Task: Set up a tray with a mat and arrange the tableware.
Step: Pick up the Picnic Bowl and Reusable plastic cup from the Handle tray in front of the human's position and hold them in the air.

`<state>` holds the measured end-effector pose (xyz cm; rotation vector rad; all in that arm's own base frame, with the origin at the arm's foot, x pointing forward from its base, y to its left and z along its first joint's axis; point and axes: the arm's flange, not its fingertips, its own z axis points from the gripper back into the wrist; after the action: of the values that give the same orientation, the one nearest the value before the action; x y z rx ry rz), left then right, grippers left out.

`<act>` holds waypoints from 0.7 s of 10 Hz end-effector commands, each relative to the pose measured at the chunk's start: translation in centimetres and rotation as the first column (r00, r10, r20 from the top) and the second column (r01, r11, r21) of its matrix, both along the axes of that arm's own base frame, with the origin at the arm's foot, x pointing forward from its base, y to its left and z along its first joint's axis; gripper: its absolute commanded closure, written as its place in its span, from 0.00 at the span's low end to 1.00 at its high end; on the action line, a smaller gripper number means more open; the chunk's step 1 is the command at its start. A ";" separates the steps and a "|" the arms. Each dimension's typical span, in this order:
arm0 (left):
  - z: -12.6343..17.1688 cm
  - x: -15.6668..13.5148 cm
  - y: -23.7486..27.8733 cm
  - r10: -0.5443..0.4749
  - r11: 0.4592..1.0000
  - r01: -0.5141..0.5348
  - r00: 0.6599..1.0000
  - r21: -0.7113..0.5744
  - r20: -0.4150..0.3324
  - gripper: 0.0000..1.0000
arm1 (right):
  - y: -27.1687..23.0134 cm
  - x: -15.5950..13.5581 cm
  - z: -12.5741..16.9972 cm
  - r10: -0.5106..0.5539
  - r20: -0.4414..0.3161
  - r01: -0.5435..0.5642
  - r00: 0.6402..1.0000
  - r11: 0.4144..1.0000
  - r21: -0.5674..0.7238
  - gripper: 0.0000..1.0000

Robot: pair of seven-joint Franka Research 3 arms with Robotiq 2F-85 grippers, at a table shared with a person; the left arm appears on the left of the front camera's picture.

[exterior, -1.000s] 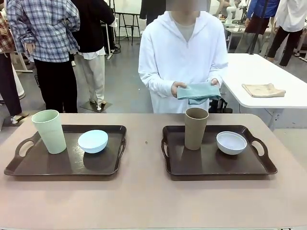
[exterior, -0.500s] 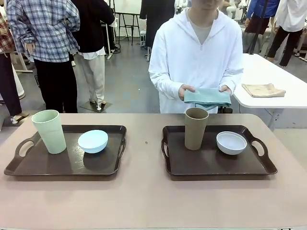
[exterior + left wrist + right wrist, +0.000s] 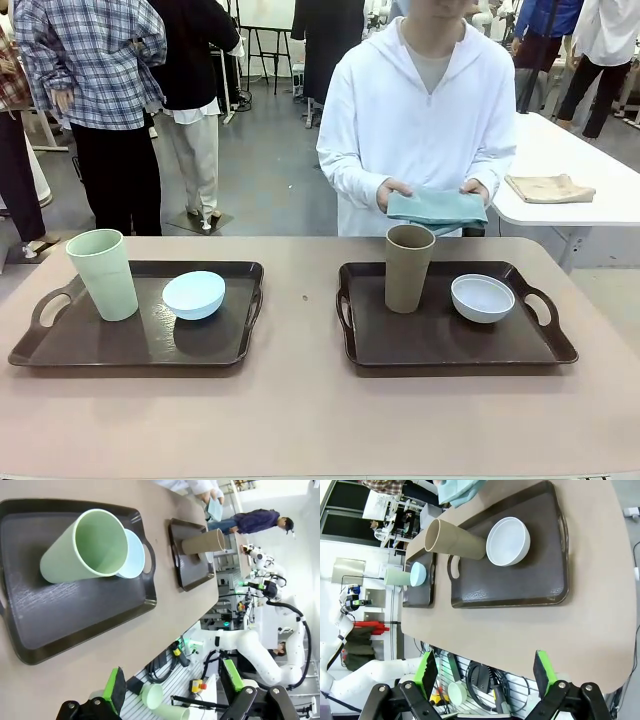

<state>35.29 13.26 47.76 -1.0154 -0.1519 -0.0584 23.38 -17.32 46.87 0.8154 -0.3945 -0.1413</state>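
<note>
Looking along my left gripper, I see its jaws spread wide with nothing between them. It hangs back from the near edge of the table. I judge it waits there, ready for a wide thing like a tumbler.

Straight ahead of it lies the left tray. The pale green tumbler stands upright on the bare tray floor. The light blue bowl sits just beside the tumbler, on the side toward my other arm.

My right gripper is the same: fully open, empty, and hovering short of the table edge. Ahead of it is the right tray. The brown tumbler stands on the part of that tray nearer my left arm. The white bowl rests beside it, on the outer side and a little apart.

Neither tray has a mat under its tableware. So I reckon the pieces must be lifted off before any mat can go down.

Farthest from both grippers, a person stands at the opposite edge, beyond the brown tumbler. Both the person's hands hold a folded teal mat level, above the table's far edge. It is held flat and forward, which I read as being offered for the right tray. I therefore judge the right arm's side goes first.
</note>
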 end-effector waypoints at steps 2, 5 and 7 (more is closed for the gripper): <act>-0.1 0.0 0.5 -0.002 1.000 0.002 1.000 -0.010 0.009 0.00 | 0.0 0.0 0.1 0.012 0.016 -0.012 1.000 1.000 0.011 0.00; -0.1 0.0 0.5 -0.002 1.000 0.002 1.000 -0.010 0.009 0.00 | 0.0 0.0 0.1 0.012 0.016 -0.012 1.000 1.000 0.011 0.00; -0.1 0.0 0.5 -0.002 1.000 0.002 1.000 -0.010 0.009 0.00 | 0.0 0.0 0.1 0.012 0.016 -0.012 1.000 1.000 0.011 0.00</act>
<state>35.36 13.40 47.60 -1.0160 -0.1490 -0.0542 23.33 -17.25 46.90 0.8128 -0.3914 -0.1402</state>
